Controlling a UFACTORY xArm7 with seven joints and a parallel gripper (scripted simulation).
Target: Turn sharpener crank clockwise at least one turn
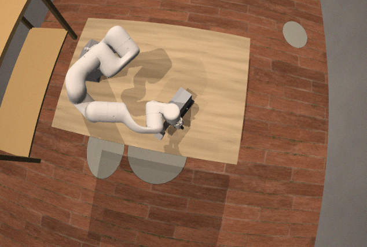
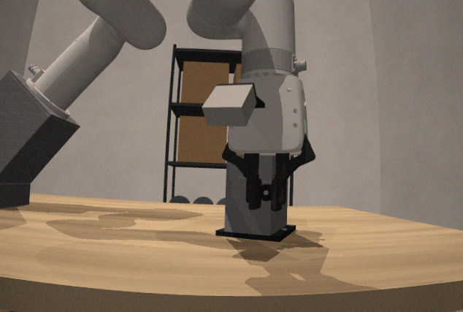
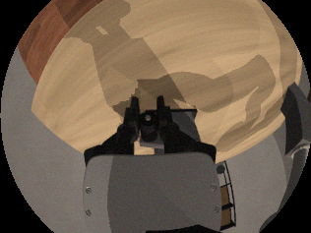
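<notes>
The grey box-shaped pencil sharpener [image 1: 181, 97] [image 2: 237, 211] stands on a black base [image 2: 228, 232] on the wooden table [image 1: 207, 69] [image 2: 112, 256]. Its dark crank knob [image 2: 266, 189] [image 3: 148, 121] sits in front of the sharpener's near face, at about mid-height and to the right of its centre. My gripper [image 2: 266, 203] [image 3: 148, 104] [image 1: 179, 125] points straight down and is shut on the knob, one black finger on each side. In the overhead view the wrist hides the knob.
The arm's grey mount [image 2: 22, 136] [image 1: 90, 45] stands at the table's left side. A black shelf with brown panels [image 2: 198, 121] stands behind the table. A bench [image 1: 26, 89] lies left of the table, and round grey stools [image 1: 157, 164] stand at its near edge.
</notes>
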